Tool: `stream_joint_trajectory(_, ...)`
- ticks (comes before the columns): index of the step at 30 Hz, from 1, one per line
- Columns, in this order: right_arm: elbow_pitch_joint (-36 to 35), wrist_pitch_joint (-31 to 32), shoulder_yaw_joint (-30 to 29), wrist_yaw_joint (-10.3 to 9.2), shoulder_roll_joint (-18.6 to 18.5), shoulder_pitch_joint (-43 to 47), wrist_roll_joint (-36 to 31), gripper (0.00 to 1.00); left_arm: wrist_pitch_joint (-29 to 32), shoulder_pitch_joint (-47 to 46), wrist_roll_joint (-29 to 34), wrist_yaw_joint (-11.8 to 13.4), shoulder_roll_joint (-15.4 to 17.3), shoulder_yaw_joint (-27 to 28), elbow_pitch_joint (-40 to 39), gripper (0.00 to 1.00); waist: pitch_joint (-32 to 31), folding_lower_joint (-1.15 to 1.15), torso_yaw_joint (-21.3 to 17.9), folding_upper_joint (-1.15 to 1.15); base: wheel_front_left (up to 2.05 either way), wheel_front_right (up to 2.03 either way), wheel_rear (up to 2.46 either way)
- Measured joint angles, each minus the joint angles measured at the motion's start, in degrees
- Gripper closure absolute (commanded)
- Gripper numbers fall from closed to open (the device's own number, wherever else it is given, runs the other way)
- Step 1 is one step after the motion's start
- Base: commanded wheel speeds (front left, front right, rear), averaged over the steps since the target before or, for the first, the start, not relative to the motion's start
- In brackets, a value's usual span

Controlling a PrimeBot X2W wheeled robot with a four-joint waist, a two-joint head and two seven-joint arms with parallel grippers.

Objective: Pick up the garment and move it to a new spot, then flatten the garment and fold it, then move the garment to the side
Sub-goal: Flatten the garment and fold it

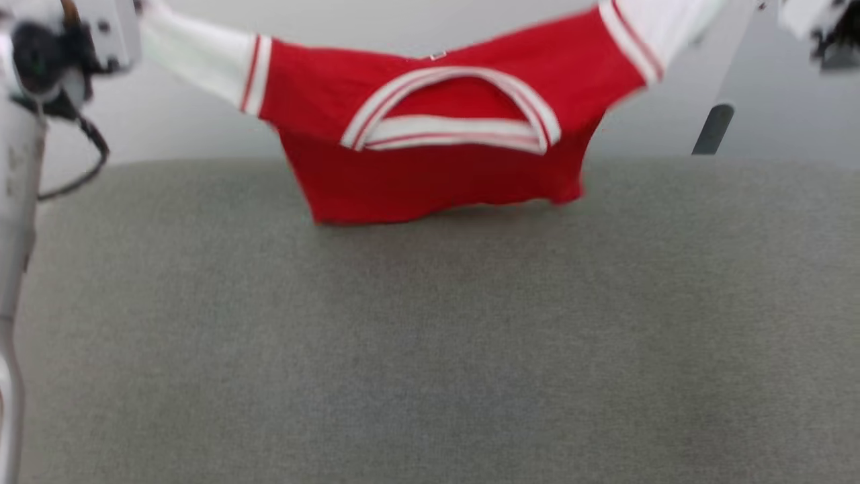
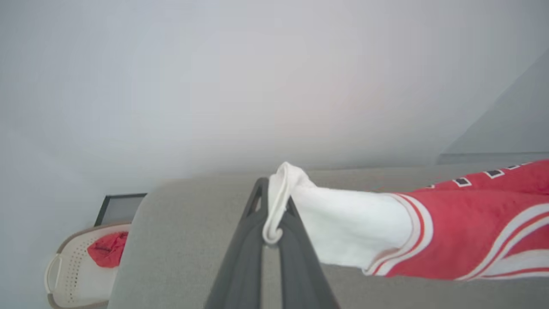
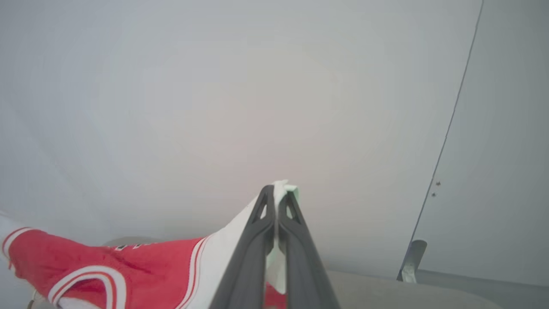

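Left claw (image 2: pixel 274 199) pinched tight on one white sleeve tip of the garment (image 1: pixel 437 168), right claw (image 3: pixel 277 195) likewise on the other. Garment hangs stretched between them over the worktop's (image 1: pixel 430 336) far part, hem low.

A bright red garment (image 1: pixel 430 175) with white sleeves is edged in red-and-white striped bands. The desk (image 1: pixel 430 349) is covered in plain grey. A cream basket (image 2: pixel 68 274) is dotted with holes.

Two garments (image 1: pixel 437 168), two grippers (image 2: pixel 274 201) (image 3: pixel 278 193) (left and right), one table (image 1: pixel 430 336), one basket (image 2: pixel 70 274)
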Motion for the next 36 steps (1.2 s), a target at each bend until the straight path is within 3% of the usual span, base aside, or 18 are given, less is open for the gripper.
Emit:
stream_joint_trajectory(6, 8.2, -12.07, 4.3, 0.0, -0.52, -7.73, -1.03, 1.0, -9.51, -6.44, 2.74, -0.33, -1.18, -0.1, 3.64, 1.0, -2.02, 0.0, -1.17, 0.0, 0.0, 0.0, 0.0)
stream_joint_trajectory(12, 15.13, -18.34, 8.46, 0.0, -1.3, -12.57, 0.42, 1.0, -14.77, -10.62, 3.86, -1.56, -2.61, -0.68, 8.6, 1.0, -2.21, 0.0, -1.86, 0.0, 0.0, 0.0, 0.0)
stream_joint_trajectory(19, 18.26, -23.53, 13.48, 0.0, -3.03, -17.48, 2.47, 1.0, -19.62, -15.74, 5.13, -2.05, -3.33, -1.45, 11.71, 1.0, 1.06, 0.0, -2.14, 0.0, 0.0, 0.0, 0.0)
stream_joint_trajectory(23, 18.9, -29.85, 15.92, 0.0, -4.68, -22.58, 1.49, 1.0, -23.98, -21.38, 6.58, -0.93, -4.19, -1.56, 11.82, 1.0, 4.95, 0.0, -2.29, 0.0, 0.0, 0.0, 0.0)
stream_joint_trajectory(30, 21.2, -47.76, 18.42, 0.01, -8.16, -34.72, -9.11, 1.0, -35.52, -34.17, 8.87, 1.07, -6.94, -1.32, 10.94, 1.0, 15.34, 0.0, -2.49, 0.0, 0.0, 0.0, 0.0)
stream_joint_trajectory(34, 21.25, -50.71, 16.8, 0.01, -9.02, -40.02, -16.94, 1.0, -42.07, -39.79, 9.02, 1.46, -9.28, -0.86, 10.95, 1.0, 22.15, 0.0, -2.37, 0.0, 0.0, 0.0, 0.0)
stream_joint_trajectory(36, 17.73, -50.74, 14.83, 0.01, -9.27, -40.97, -20.29, 1.0, -44.62, -41.82, 8.84, 0.7, -10.48, -0.55, 11.31, 1.0, 25.63, 0.0, -2.21, 0.0, 0.0, 0.0, 0.0)
